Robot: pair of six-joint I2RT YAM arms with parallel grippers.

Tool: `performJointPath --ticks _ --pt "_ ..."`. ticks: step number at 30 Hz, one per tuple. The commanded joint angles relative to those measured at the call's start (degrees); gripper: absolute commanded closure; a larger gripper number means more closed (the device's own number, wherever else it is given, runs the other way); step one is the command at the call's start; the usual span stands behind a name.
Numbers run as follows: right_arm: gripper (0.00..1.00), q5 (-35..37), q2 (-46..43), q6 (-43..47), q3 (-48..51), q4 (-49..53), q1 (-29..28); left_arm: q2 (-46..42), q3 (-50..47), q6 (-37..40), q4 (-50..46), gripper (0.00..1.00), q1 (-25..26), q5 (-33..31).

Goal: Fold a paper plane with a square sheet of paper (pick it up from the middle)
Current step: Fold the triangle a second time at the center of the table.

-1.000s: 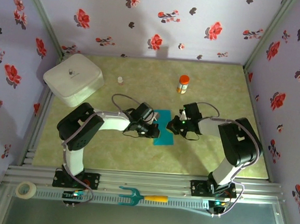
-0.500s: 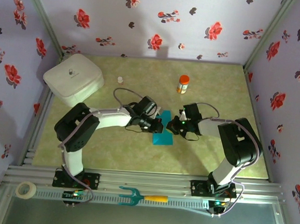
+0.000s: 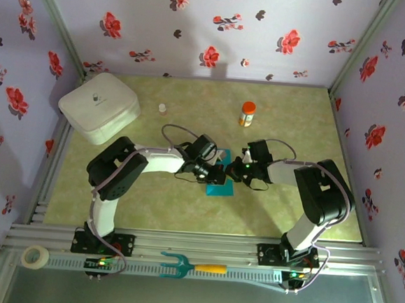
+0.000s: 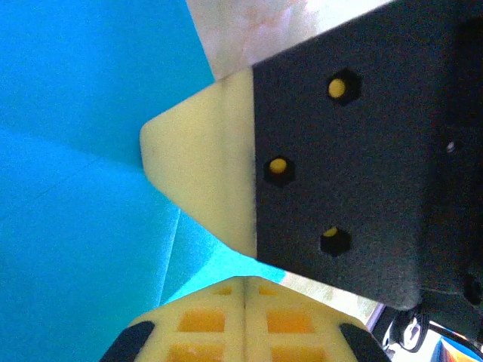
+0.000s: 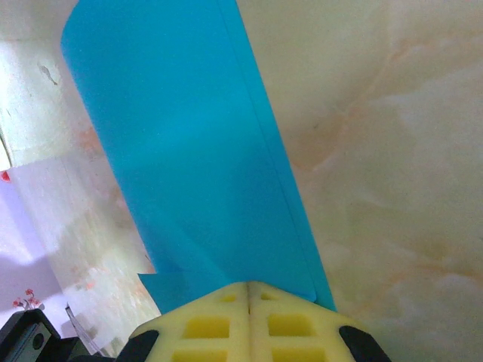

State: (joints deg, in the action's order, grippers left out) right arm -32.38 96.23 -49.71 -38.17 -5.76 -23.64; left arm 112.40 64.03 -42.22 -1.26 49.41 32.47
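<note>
Over the green table (image 3: 296, 124), sliding the left gripper (image 3: 216, 172) closer to the right gripper (image 3: 237, 170) than a second ago — keeping both pinched tight, with the right one nipping the square sheet of paper (image 3: 220, 189) mid-table — likely pressing a fold flat.

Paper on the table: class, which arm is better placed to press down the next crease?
Left, probably. The left gripper, shut, sits over the paper and its fold lines, free to press. The right gripper, also shut, seems to pin the paper's edge; moving it might loosen the fold.
</note>
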Motion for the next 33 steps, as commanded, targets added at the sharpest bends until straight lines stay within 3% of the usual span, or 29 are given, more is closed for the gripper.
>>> performJointPath --ticks 1,18,33 --pt "1.00 2.8 1.5 -0.6 2.0 2.8 0.0 1.3 1.2 -1.2 1.6 1.00 0.2 0.7" --pt "1.00 2.8 2.0 -0.4 2.0 2.9 0.0 2.4 -2.9 -2.4 2.5 1.00 -1.0 -0.8" --pt "1.00 3.1 1.5 0.6 2.3 4.0 1.1 -2.0 -10.3 -4.1 4.6 1.00 -0.8 0.6"
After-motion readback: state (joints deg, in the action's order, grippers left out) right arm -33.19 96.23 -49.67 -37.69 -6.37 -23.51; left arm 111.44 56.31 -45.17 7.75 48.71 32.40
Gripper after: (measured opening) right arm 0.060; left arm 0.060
